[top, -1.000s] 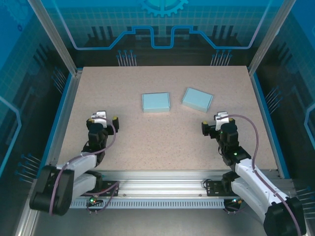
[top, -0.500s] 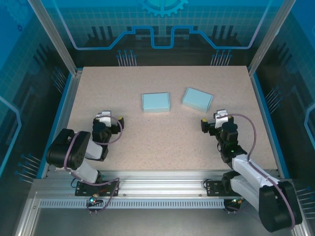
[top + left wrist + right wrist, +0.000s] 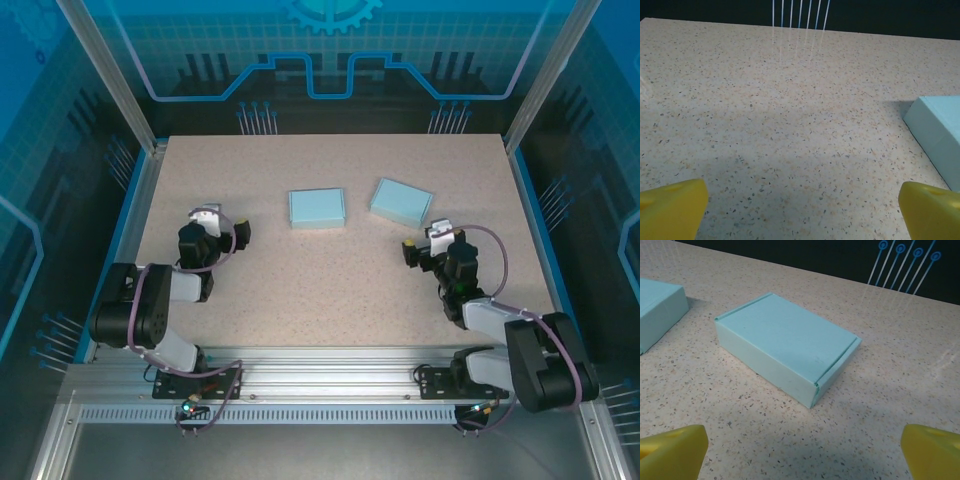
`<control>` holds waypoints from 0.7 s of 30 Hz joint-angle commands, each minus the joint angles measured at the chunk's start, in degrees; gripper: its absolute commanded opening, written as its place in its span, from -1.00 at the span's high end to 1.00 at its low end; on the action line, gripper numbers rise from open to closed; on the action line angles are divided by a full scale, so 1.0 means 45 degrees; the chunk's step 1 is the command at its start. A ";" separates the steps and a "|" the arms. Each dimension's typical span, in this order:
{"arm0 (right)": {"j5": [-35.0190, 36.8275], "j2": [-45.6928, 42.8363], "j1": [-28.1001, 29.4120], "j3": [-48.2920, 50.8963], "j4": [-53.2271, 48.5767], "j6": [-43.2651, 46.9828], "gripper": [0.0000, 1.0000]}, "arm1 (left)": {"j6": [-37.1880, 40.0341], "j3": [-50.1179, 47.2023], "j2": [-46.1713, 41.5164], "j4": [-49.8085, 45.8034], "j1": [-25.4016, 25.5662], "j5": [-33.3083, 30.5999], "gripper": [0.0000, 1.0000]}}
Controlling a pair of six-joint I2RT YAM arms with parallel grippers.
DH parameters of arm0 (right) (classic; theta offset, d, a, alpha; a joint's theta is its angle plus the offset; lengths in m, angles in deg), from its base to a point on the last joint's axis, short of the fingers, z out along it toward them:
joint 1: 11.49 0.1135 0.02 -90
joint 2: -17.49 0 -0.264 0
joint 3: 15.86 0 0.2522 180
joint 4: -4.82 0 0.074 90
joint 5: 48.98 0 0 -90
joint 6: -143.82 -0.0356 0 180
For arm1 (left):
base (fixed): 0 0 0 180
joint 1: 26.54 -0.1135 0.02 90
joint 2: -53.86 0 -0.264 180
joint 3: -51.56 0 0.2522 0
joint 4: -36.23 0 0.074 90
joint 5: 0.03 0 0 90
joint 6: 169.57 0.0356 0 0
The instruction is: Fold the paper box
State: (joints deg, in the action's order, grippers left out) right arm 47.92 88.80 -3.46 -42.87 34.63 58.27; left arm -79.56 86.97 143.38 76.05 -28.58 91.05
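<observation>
The left gripper (image 3: pixel 215 225), jaws wide and empty, has one blue box (image 3: pixel 317 208) at its 3 o'clock; the right gripper (image 3: pixel 428 242), equally wide and empty, faces a second box (image 3: pixel 401 201) at its 11 o'clock. Any approach is best made slow and square, without shoving.

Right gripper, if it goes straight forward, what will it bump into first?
Most likely the closed light-blue paper box, lying flat on the speckled table straight ahead of the open right gripper. Nothing sits between them.
</observation>
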 commanded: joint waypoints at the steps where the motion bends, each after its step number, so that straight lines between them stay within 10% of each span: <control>1: -0.0960 0.0763 -0.0572 -0.0505 0.1299 -0.0207 -1.00 | -0.0139 0.0008 -0.0166 -0.0148 -0.0037 0.0424 -0.98; 21: -0.0536 0.3294 -0.1057 -0.2503 -0.0017 -0.1008 -1.00 | -0.0103 0.0037 -0.0171 -0.0170 -0.0009 0.0361 -0.98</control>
State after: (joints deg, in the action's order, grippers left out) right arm 44.90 103.36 -7.43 -53.76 35.18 54.66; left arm -79.65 86.97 143.38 75.22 -28.58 91.38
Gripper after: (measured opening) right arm 0.997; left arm 0.989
